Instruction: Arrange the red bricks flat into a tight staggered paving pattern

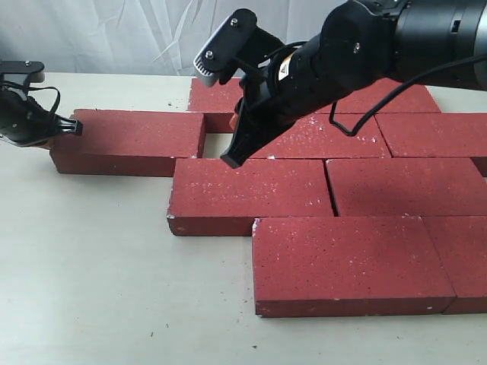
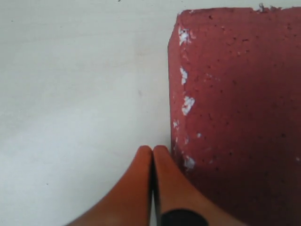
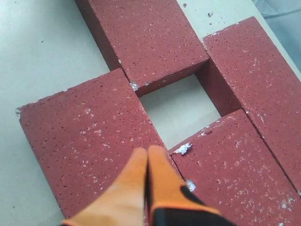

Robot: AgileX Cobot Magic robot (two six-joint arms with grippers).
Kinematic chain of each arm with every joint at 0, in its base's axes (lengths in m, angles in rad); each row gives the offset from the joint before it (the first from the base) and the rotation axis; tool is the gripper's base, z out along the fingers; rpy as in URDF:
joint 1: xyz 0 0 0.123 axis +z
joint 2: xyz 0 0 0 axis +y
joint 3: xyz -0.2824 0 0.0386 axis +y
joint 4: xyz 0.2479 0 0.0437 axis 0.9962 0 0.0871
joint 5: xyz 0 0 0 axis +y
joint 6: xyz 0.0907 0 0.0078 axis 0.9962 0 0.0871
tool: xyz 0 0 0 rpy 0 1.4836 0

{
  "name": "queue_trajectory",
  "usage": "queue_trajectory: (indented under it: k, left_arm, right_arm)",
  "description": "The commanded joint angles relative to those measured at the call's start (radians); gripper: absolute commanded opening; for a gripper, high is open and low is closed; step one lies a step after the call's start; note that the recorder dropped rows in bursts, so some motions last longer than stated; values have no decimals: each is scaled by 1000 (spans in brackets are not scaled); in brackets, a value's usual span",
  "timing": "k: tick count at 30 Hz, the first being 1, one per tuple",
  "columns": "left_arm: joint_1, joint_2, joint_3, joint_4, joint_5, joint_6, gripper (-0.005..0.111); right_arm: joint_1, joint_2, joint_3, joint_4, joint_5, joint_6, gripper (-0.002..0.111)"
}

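Several red bricks lie flat in staggered rows on the pale table (image 1: 91,266). One red brick (image 1: 129,141) sits apart at the left, and a bare gap (image 1: 217,144) separates it from its row neighbour (image 1: 319,137). My left gripper (image 1: 72,127) is shut and empty, its tips (image 2: 153,149) against that brick's left end (image 2: 235,108). My right gripper (image 1: 232,160) is shut and empty, its tips (image 3: 148,151) well above the far edge of the middle-row brick (image 3: 89,136), beside the gap (image 3: 181,110).
The back-row brick (image 1: 217,95) borders the gap on the far side. The front row (image 1: 350,262) runs off the right edge. A white curtain (image 1: 114,34) hangs behind the table. Bare table surface lies to the left and front.
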Motion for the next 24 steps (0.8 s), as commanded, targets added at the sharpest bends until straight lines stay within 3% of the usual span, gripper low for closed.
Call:
queue_trajectory:
  k: [1, 24]
  left_arm:
    - [-11, 0, 1, -8, 1, 4, 0]
    - [-133, 2, 1, -31, 0, 50, 0]
  right_arm:
    - [-2, 2, 8, -11, -13, -3, -1]
    - [-2, 2, 8, -30, -17, -3, -1]
